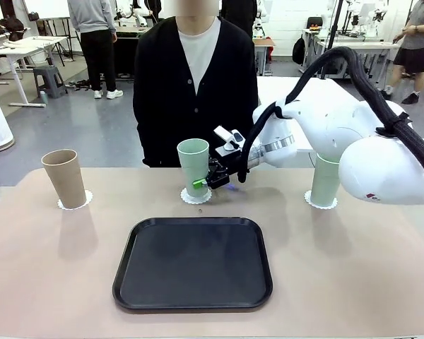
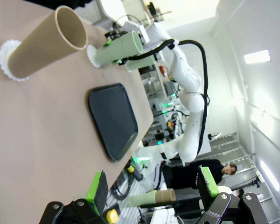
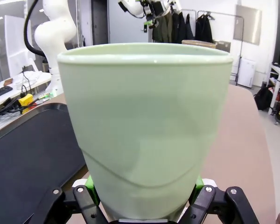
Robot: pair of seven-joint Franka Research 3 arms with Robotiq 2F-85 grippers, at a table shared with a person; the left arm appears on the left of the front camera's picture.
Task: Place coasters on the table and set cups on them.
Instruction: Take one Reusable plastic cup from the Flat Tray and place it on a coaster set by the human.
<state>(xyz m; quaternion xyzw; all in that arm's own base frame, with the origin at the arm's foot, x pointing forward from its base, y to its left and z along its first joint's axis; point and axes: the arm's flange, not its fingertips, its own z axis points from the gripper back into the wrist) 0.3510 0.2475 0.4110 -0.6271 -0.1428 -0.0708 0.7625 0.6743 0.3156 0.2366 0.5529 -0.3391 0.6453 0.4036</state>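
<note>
A black rounded-square plastic tray (image 1: pixel 193 263) lay near the robot's edge of the large beige matte table (image 1: pixel 49 282), about midway along it. Beyond the tray, toward the person's edge, the right gripper (image 1: pixel 203 181) was clenched around the lower part of a tall mint-green matte tumbler (image 1: pixel 193 167), which stood on a small white scalloped paper coaster (image 1: pixel 196 197). In the right wrist view this tumbler (image 3: pixel 147 130) sat between the green pads (image 3: pixel 198 184). Toward the table's left far corner, a tall tan-brown matte tumbler (image 1: pixel 64 179) stood upright on a second white scalloped coaster (image 1: pixel 75 203). Toward the right far side, a second mint-green tumbler (image 1: pixel 324 181) stood on a third white scalloped coaster (image 1: pixel 319 203), partly hidden by the white right arm (image 1: pixel 353 141). The left gripper (image 2: pixel 152 189) hung released, its fingers (image 2: pixel 98 190) spread wide and holding nothing. A person in a black cardigan (image 1: pixel 191 85) stood at the far edge.
</note>
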